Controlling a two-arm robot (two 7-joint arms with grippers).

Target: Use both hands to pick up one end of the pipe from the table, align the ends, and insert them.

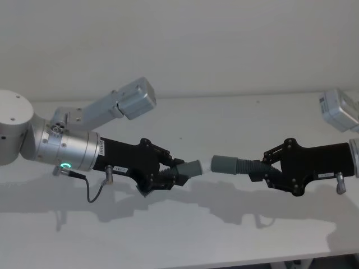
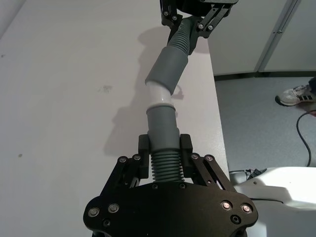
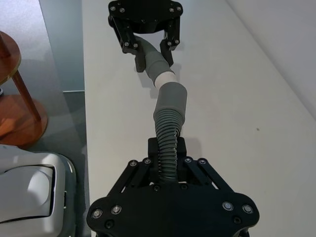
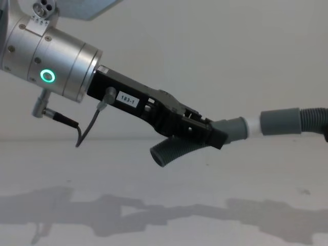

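Head view: each hand [image 1: 178, 178] [image 1: 262, 172] grips a ribbed grey pipe [image 1: 233, 166], white tip [image 1: 206, 166] meeting cuff.

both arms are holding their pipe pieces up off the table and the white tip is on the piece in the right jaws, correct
Not quite. Both pieces are held above the table, but the white tip sticks out of the cuff of the piece in the left gripper, not the right gripper's. The chest view shows it meeting the right piece's plain grey cuff; the left wrist view agrees.
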